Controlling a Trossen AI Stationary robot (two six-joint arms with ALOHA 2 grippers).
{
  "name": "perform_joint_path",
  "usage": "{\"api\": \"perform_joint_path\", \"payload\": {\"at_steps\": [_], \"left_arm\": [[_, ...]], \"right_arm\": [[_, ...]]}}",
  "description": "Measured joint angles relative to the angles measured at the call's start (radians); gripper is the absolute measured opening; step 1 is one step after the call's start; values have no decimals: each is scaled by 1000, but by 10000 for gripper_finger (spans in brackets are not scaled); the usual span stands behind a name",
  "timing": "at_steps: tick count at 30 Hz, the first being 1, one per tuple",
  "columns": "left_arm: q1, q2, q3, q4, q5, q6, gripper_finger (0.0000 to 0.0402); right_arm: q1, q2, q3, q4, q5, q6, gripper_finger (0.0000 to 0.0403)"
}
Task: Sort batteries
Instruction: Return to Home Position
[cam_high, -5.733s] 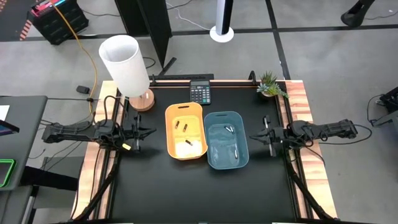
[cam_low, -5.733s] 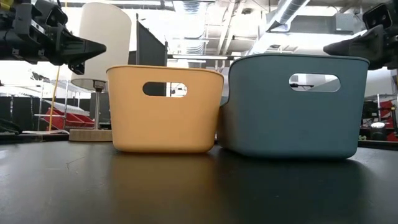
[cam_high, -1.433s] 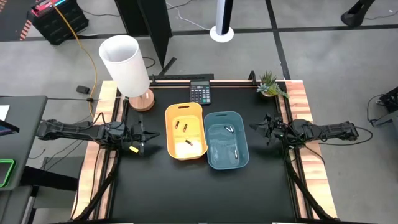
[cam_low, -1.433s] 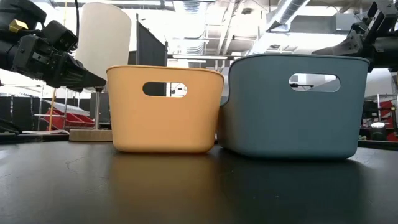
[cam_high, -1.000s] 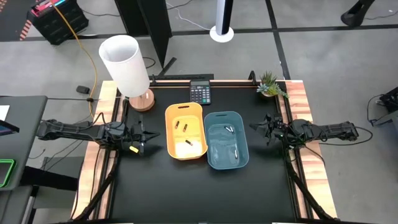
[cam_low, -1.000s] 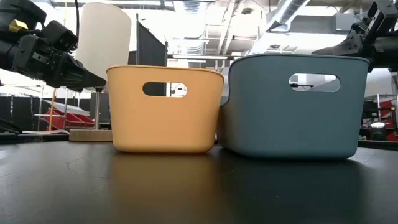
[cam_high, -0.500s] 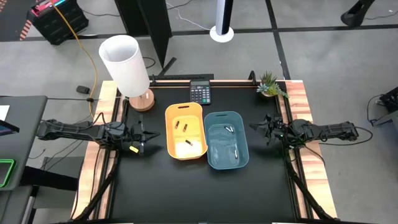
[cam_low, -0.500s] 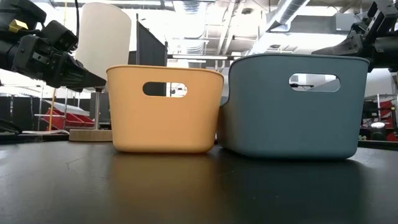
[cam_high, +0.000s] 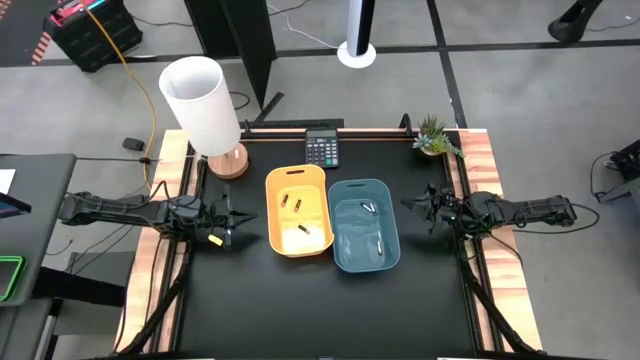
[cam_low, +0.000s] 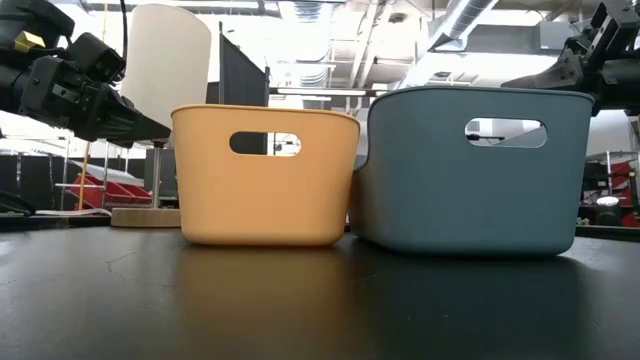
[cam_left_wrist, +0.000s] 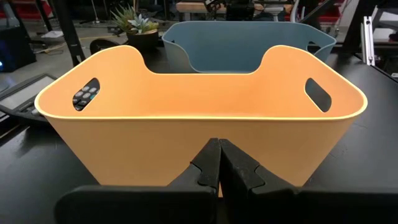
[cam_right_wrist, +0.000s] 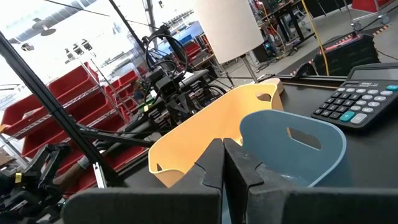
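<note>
Dark batteries lay in the yellow bin, silvery batteries in the blue bin. The left hand and right hand, both clenched empty, flanked the bins above the worktop, apart from them.

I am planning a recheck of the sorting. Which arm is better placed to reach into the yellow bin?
Left. The left gripper, shut, points at the yellow bin from close beside it; the right gripper has the blue bin in between.
</note>
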Motion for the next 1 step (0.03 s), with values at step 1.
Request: {"api": "perform_joint_path", "payload": {"at_steps": [1], "left_arm": [[0,0,0,0,0,0,0]], "right_arm": [[0,0,0,0,0,0,24]]}}
